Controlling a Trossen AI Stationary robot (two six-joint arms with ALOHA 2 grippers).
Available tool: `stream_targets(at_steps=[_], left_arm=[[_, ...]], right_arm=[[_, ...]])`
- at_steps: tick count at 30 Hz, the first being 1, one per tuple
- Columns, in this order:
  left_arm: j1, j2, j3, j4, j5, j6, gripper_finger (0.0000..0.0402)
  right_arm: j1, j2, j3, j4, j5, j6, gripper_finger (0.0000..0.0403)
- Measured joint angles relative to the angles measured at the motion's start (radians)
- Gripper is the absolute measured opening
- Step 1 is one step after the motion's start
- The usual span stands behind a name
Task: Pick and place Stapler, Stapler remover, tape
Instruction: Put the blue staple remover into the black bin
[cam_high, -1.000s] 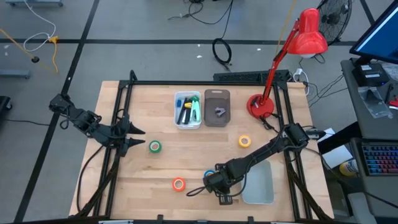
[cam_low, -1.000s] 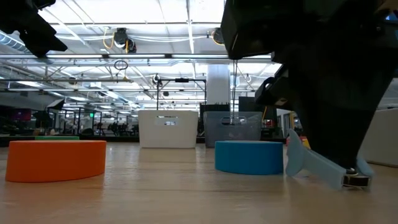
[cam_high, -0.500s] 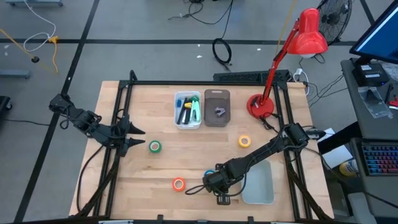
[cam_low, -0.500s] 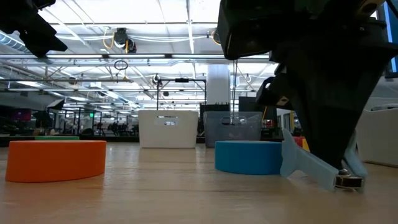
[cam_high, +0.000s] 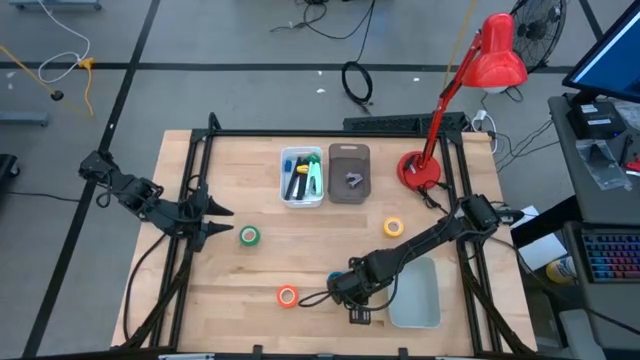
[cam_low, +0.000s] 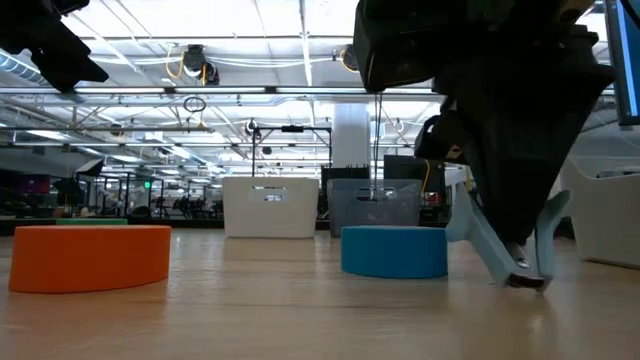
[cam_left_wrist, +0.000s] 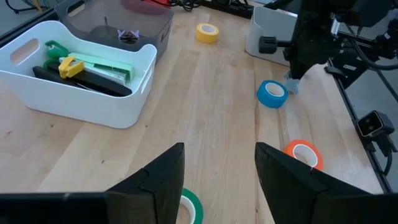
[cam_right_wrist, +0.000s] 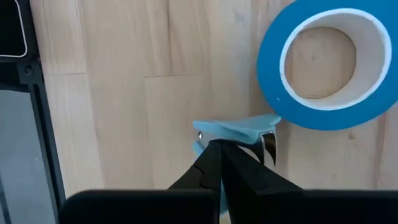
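Observation:
My right gripper is low over the near middle of the table, shut on a light blue stapler remover right beside the blue tape roll, which lies flat. The orange roll, green roll and yellow roll also lie flat on the wood. A green stapler lies in the white bin. My left gripper hovers open by the table's left edge, close to the green roll. My right gripper pinches the stapler remover by its upper light blue part between its two fingers, coming from above and pointing down. The remover hangs slanted below the fingers, and its lower metal tip rests on the table beside the blue roll.
A grey bin with a small dark metal thing stands beside the white bin at the far middle. A pale tray lies at the near right, a red desk lamp's base at the far right. Bare wood lies between the rolls.
My right gripper has shifted a little toward the table's left, toward the blue roll. The stapler remover in it has tipped steeper, and its lower tip has slid along the table closer to the roll. My left arm has kept still.

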Motion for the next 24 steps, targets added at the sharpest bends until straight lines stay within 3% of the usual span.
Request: stream_targets(at_steps=[15, 24], left_arm=[[0.000, 0.000, 0.000, 0.000, 0.000, 0.000, 0.0198], [0.000, 0.000, 0.000, 0.001, 0.001, -0.001, 0.0198]], right_arm=[[0.000, -0.005, 0.000, 0.004, -0.064, -0.006, 0.0001], [-0.033, -0.111, 0.003, -0.011, -0.134, -0.018, 0.0000]])
